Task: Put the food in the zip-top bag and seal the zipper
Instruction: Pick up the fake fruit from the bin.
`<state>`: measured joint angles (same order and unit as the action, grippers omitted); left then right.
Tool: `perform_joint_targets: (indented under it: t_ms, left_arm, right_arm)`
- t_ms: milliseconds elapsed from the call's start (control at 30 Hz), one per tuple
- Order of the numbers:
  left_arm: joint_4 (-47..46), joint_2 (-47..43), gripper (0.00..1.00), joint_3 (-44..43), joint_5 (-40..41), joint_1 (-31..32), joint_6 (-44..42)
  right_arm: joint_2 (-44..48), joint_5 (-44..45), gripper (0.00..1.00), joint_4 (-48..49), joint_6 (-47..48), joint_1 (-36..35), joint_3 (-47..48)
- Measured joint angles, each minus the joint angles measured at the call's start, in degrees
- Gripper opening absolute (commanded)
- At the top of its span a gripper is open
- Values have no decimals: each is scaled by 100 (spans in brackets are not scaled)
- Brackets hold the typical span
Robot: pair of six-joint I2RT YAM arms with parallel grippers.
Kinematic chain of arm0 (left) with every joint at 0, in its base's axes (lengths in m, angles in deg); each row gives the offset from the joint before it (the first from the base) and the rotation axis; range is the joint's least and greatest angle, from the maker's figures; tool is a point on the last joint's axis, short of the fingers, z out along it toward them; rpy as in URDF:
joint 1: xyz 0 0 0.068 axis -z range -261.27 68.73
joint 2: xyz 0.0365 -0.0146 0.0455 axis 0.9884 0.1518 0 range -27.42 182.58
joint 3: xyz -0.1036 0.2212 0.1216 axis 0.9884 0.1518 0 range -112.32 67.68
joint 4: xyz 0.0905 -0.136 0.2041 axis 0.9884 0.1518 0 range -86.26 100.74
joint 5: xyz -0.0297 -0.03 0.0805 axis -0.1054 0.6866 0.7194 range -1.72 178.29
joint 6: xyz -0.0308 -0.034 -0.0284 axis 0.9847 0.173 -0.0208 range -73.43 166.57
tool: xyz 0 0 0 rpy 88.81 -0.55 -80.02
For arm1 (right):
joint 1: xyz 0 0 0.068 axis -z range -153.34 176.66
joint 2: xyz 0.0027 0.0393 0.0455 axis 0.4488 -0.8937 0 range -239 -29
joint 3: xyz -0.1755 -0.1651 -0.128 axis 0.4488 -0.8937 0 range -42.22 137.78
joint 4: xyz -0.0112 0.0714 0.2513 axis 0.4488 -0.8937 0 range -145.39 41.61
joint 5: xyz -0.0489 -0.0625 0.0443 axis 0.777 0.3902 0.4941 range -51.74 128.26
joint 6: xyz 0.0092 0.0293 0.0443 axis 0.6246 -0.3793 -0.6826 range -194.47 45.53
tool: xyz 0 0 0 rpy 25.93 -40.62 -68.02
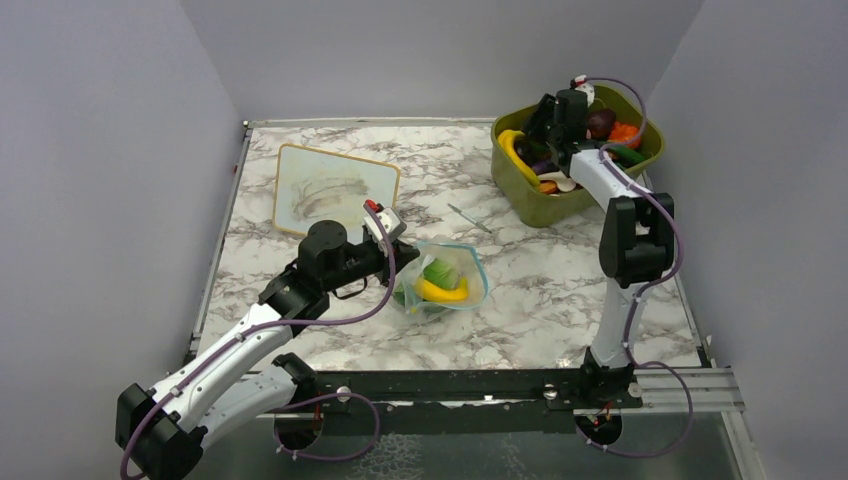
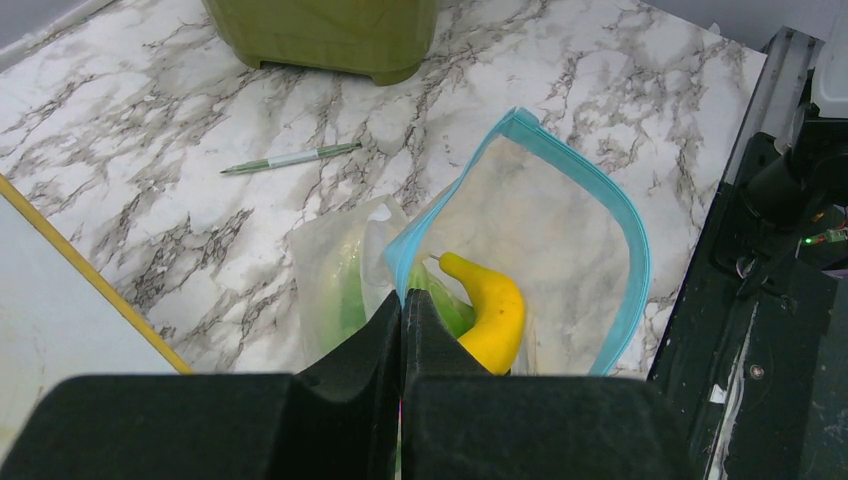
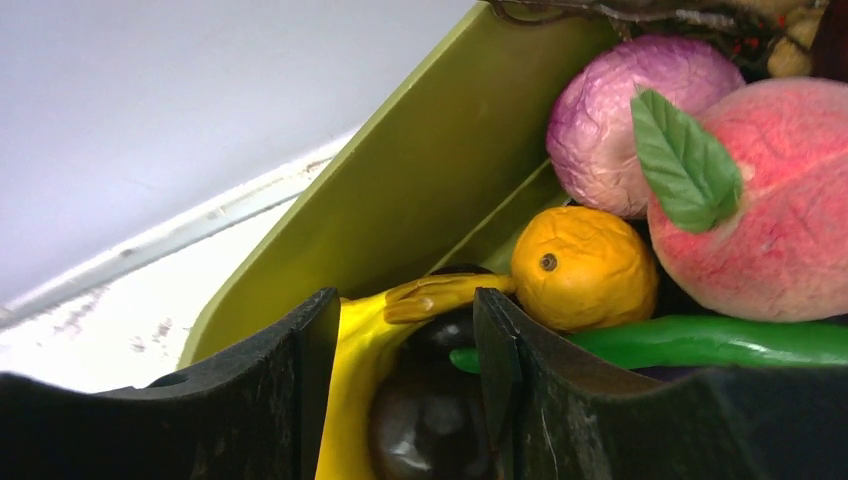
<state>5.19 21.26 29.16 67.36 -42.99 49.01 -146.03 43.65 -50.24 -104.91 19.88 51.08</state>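
Observation:
The zip-top bag (image 1: 468, 262) lies mid-table, mouth open, with a yellow banana (image 1: 443, 292) and green lettuce (image 1: 438, 271) inside. My left gripper (image 1: 398, 262) is shut on the bag's mouth edge. In the left wrist view the gripper (image 2: 403, 300) pinches the teal zipper (image 2: 632, 250) where it bends, beside the banana (image 2: 492, 312) and lettuce (image 2: 455, 308). My right gripper (image 1: 556, 145) reaches into the olive-green tub (image 1: 520, 190). Its jaws (image 3: 405, 320) are open, straddling a yellow banana (image 3: 355, 370) and a dark round piece (image 3: 430, 420). An orange piece (image 3: 580, 265) lies just beyond.
A wood-framed white board (image 1: 335, 188) lies at the back left. A pen (image 1: 468, 217) lies between the bag and the tub. The tub also holds a peach (image 3: 770, 200), a purple onion (image 3: 630, 110) and a green pod (image 3: 700, 340). Grey walls enclose the table.

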Motion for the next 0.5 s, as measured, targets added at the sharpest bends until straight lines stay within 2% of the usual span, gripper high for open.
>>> perform_joint_targets:
  t_ms: [233,500]
  left_arm:
    - [2,0,0,0,0,-2,-2]
    - [7,0,0,0,0,0,-4]
  right_arm:
    - [-107,286,54,-92,-1298,2,4]
    - [-411,564,51,-671,-2531,2,310]
